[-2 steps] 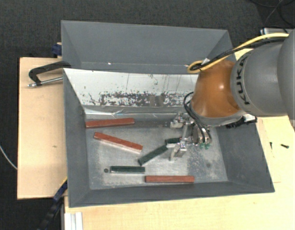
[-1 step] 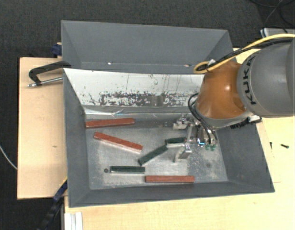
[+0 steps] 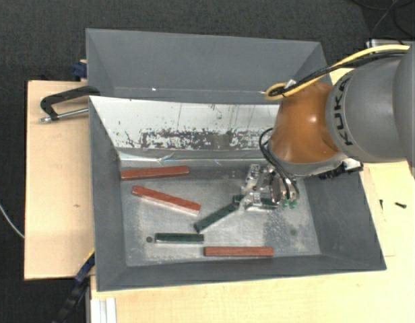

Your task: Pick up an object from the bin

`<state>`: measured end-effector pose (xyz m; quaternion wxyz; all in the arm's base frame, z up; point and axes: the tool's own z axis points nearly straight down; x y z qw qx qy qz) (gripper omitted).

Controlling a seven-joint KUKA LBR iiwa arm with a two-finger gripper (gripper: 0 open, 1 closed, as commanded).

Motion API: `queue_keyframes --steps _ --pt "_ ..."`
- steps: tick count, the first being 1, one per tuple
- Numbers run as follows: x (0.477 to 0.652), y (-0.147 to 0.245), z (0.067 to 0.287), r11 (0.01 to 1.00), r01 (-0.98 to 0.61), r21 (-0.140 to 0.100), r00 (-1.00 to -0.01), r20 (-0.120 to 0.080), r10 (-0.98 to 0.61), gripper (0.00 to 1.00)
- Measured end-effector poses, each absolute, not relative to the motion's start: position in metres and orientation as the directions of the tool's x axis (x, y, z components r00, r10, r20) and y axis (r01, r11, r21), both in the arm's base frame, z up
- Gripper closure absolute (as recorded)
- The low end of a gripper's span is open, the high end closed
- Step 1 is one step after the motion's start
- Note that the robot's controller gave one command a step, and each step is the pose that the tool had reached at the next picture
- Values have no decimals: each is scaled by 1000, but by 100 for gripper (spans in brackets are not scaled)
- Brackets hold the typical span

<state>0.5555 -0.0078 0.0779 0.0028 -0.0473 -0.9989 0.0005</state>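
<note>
Gripper (image 3: 260, 195) sits low at the tilted dark green stick's (image 3: 217, 217) right end, a position suiting an end grasp; whether it is spread or closed cannot be told.

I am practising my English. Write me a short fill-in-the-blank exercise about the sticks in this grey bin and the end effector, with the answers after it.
1. The number of reddish-brown sticks in the bin is ___.
2. The number of dark green sticks is ___.
3. The tilted stick nearest the end effector is dark ___.
Missing words: three; three; green.
</note>
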Motion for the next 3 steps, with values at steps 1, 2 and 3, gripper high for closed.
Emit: queue_keyframes --steps 1,2,3 --pt "556 -8 78 996 95 -1 -996 5 95 100" --pt "555 -8 81 995 95 -1 -995 4 95 100" --pt "555 -7 94 995 96 1 -995 0 96 100"
